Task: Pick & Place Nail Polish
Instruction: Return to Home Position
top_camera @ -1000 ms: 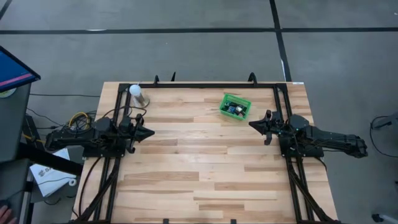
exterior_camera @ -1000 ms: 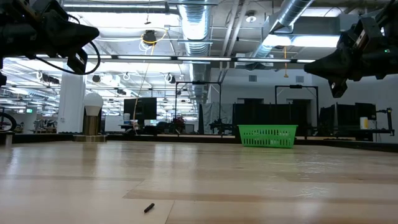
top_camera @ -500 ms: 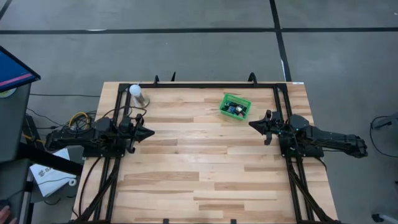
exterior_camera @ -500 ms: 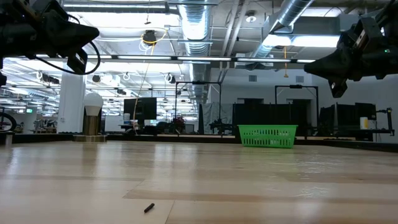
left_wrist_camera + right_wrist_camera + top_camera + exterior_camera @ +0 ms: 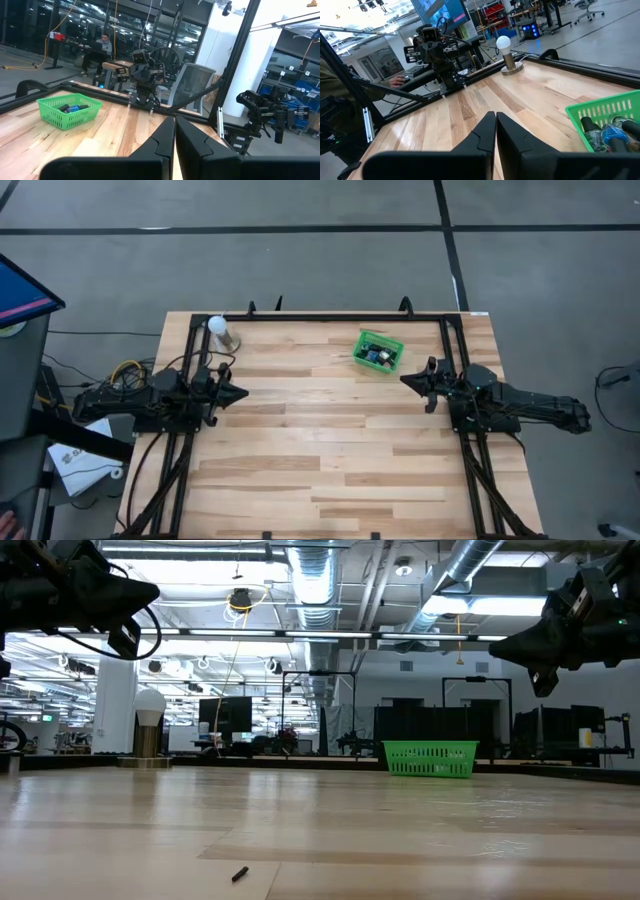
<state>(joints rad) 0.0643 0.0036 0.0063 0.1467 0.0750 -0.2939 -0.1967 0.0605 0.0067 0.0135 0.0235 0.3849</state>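
Nail polish [image 5: 376, 357] lies heaped in the bin [image 5: 362, 340] at the far side of the table [image 5: 320, 450] — my left gripper [image 5: 244, 392] and right gripper [image 5: 403, 378] hang at opposite edges, fingers pressed together.

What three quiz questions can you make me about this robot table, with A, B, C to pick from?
1. Where are the nail polish bottles?
A) in the green bin
B) loose on the table
C) on the floor

2. What colour is the ball on top of the stand?
A) red
B) white
C) black

3. How is the left gripper?
A) open wide
B) shut on a bottle
C) shut, holding nothing

Answers:
1 A: the right wrist view shows the bottles lying inside the bin's mesh walls.
2 B: the ball looks white from above.
3 C: in the left wrist view its two dark fingers press together with nothing between them.
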